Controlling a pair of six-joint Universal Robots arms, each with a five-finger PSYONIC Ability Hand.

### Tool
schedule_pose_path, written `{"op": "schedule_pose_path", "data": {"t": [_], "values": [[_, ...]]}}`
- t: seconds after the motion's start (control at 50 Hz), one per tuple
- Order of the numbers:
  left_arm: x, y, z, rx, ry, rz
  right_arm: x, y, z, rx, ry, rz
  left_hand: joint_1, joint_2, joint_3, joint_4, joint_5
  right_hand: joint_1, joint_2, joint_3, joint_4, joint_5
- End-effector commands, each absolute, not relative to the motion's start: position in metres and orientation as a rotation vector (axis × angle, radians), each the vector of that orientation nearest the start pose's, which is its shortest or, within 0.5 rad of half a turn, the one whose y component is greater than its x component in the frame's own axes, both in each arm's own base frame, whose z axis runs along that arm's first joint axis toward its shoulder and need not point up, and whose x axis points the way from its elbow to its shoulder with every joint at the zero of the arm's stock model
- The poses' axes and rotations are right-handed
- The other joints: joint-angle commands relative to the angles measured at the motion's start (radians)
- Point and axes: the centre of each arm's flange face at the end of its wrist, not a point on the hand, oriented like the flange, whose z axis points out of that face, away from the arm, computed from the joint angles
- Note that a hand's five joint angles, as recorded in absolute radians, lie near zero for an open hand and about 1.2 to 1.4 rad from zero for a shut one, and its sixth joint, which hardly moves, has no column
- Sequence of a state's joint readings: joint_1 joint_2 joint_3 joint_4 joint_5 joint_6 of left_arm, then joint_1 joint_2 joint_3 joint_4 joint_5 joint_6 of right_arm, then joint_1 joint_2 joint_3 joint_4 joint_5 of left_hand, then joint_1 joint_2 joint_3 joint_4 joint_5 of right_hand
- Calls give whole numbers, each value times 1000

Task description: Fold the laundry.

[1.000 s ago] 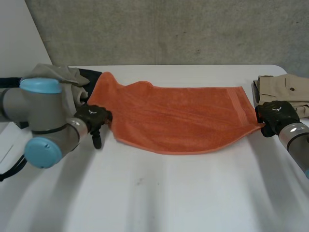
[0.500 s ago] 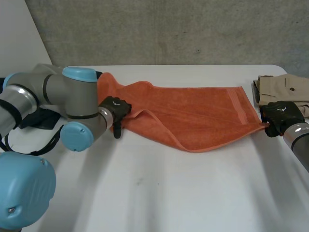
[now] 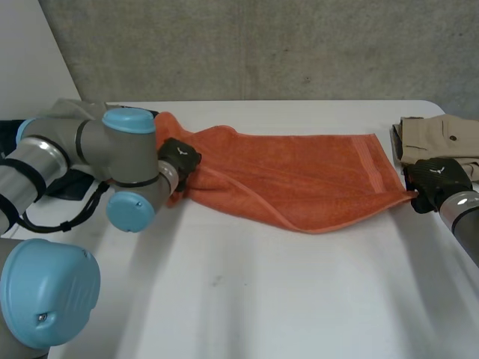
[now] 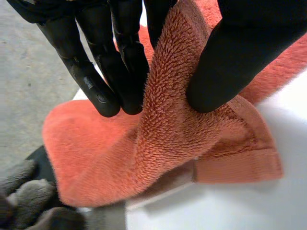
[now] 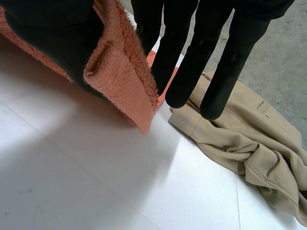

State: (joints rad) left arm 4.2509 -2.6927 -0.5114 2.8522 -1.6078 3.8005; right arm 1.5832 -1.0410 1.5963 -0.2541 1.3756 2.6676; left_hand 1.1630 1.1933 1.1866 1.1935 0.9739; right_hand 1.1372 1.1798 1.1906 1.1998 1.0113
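Head view: orange towel (image 3: pixel 299 183) spans between left hand (image 3: pixel 179 158), right hand (image 3: pixel 434 179); each pinches end.

Grey left arm (image 3: pixel 112 153), light-blue caps (image 3: pixel 129 120); left hand (image 3: pixel 179 158), right hand (image 3: pixel 438 178) black, smooth fingers (image 4: pixel 96 72).

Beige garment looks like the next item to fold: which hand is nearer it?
Right. The right hand pinches a corner of the orange towel beside the beige garment; the left hand grips the towel's opposite end.

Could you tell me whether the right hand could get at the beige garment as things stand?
Probably not yet: the right hand pinches a corner of the orange towel, so it is occupied. The beige garment lies close beyond its fingertips, with nothing between.
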Motion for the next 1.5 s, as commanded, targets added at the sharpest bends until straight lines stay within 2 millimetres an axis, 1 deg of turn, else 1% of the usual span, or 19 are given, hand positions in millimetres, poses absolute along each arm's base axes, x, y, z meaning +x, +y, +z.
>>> {"op": "schedule_pose_path", "data": {"t": [0.02, 0.14, 0.24, 0.38, 0.46, 0.52, 0.56, 0.68, 0.76, 0.82, 0.84, 0.9, 0.92, 1.0, 1.1, 1.18, 1.32, 1.34, 1.5], "values": [[-310, -381, 171, 1130, 2113, -1708, 147, -367, 154, -793, 2488, -1971, 233, 203, 210, 203, 248, 259, 217, 206, 196, 210], [-284, -347, 215, 1163, 2200, -1727, 136, -359, 186, -796, 2505, -1946, 233, 203, 210, 203, 248, 259, 217, 206, 196, 210], [-252, -289, 233, 1277, 2312, -1572, 133, -337, 211, -1054, 2457, -1800, 233, 203, 210, 203, 248, 259, 217, 206, 196, 210], [-220, -219, 206, 1526, 2376, -1218, 110, -296, 216, -1592, 2503, -1300, 233, 203, 210, 203, 248, 259, 217, 206, 196, 210], [-219, -208, 194, 1635, 2337, -1156, 107, -283, 214, -1712, 2519, -1093, 233, 203, 210, 203, 248, 259, 217, 206, 196, 210], [-223, -219, 194, 1631, 2296, -1212, 116, -286, 209, -1671, 2524, -1132, 233, 203, 210, 203, 248, 259, 217, 206, 196, 210], [-228, -227, 195, 1616, 2272, -1261, 119, -290, 207, -1633, 2535, -1195, 233, 203, 210, 203, 248, 259, 217, 206, 196, 210], [-252, -286, 199, 1483, 2112, -1530, 137, -318, 200, -1486, 2514, -1504, 233, 203, 210, 203, 248, 259, 217, 206, 196, 210], [-268, -327, 231, 1332, 1930, -1757, 145, -355, 221, -1290, 2483, -1897, 233, 203, 210, 203, 248, 259, 217, 206, 196, 210], [-281, -347, 293, 1161, 1714, -2051, 140, -386, 264, -970, 2383, -2308, 233, 203, 210, 203, 248, 259, 217, 206, 196, 210], [-284, -351, 330, 1045, 1597, -2228, 136, -397, 291, -777, 2267, -2509, 233, 203, 210, 203, 248, 259, 217, 206, 196, 210], [-283, -351, 381, 873, 1429, -2455, 131, -403, 336, -528, 2023, -2769, 233, 203, 210, 203, 248, 259, 217, 206, 196, 210], [-280, -349, 410, 765, 1324, -2594, 127, -402, 364, -396, 1843, -2895, 233, 203, 210, 203, 248, 259, 217, 206, 196, 210], [-274, -347, 442, 615, 1212, -2782, 125, -399, 398, -277, 1630, -3028, 233, 203, 210, 203, 248, 259, 217, 206, 196, 210], [-266, -354, 423, 647, 1390, -2702, 129, -397, 392, -329, 1695, -2968, 233, 203, 210, 203, 248, 259, 217, 206, 196, 210], [-263, -355, 382, 737, 1623, -2556, 132, -397, 373, -398, 1797, -2864, 233, 203, 210, 203, 248, 259, 217, 206, 196, 210], [-260, -350, 282, 1011, 1956, -2266, 141, -396, 301, -580, 2062, -2531, 233, 203, 210, 203, 248, 259, 217, 206, 196, 210], [-257, -346, 256, 1076, 2013, -2174, 144, -395, 280, -629, 2121, -2436, 233, 203, 210, 203, 248, 259, 217, 206, 196, 210], [-244, -333, 138, 1382, 2125, -1750, 145, -381, 184, -877, 2403, -2079, 205, 174, 181, 174, 219, 259, 217, 206, 196, 210]]}}
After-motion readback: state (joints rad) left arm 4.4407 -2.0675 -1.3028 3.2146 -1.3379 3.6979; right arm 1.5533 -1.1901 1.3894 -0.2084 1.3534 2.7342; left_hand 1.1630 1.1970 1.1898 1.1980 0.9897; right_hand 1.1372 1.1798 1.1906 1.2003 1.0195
